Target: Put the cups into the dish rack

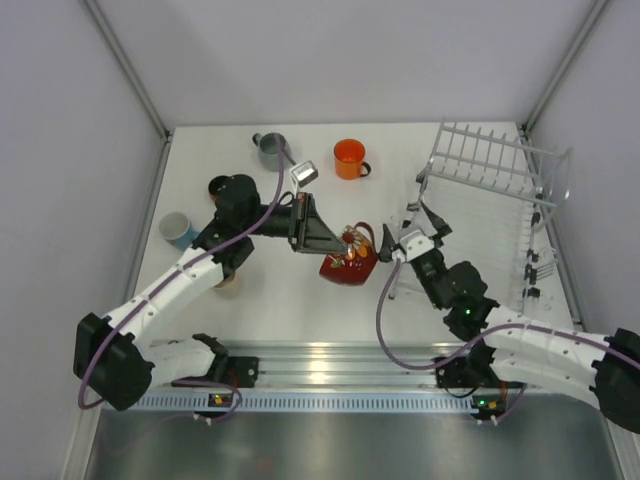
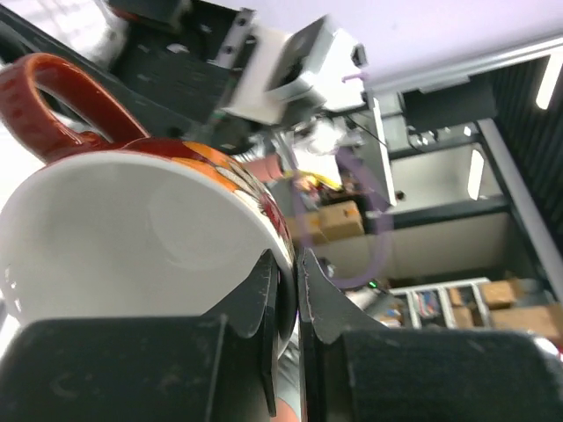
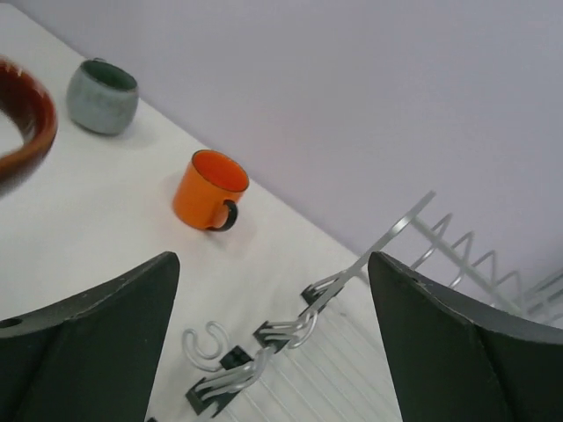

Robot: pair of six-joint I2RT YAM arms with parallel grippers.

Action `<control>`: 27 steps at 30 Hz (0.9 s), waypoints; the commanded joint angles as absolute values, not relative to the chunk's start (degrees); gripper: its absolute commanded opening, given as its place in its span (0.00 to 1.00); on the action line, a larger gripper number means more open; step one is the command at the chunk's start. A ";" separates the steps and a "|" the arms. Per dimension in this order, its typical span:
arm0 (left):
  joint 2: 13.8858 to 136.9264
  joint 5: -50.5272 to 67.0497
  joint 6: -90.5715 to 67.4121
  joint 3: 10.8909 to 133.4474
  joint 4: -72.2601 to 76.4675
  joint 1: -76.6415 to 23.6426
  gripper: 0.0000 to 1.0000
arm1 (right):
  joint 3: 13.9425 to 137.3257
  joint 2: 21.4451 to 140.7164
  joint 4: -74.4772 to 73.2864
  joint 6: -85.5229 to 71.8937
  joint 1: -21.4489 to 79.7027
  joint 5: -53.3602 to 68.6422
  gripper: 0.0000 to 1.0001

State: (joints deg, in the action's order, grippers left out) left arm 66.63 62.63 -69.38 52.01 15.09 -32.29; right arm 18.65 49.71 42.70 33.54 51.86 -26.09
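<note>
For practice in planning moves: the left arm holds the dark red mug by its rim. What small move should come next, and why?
Probably ease the right fingers left, toward the dark red mug. The left fingers pinch its rim, the right ones stand wide open with its handle only at their view's edge, and the dish rack lies on the right arm's side.
</note>
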 commanded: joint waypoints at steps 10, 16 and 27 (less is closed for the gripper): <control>58.63 74.70 -80.77 57.66 29.27 -32.87 0.00 | 7.73 51.86 77.71 68.37 63.80 -16.08 0.75; 56.86 77.96 -79.36 55.20 29.27 -33.05 0.00 | 12.21 47.64 67.16 79.44 73.90 -19.16 0.74; 62.84 73.83 -86.22 56.60 29.36 -33.13 0.00 | 15.99 43.42 53.81 88.06 77.43 -19.42 0.70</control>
State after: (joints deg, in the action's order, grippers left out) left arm 62.54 76.55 -83.55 54.41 23.62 -32.99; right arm 12.14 44.07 58.59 85.06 76.49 -19.42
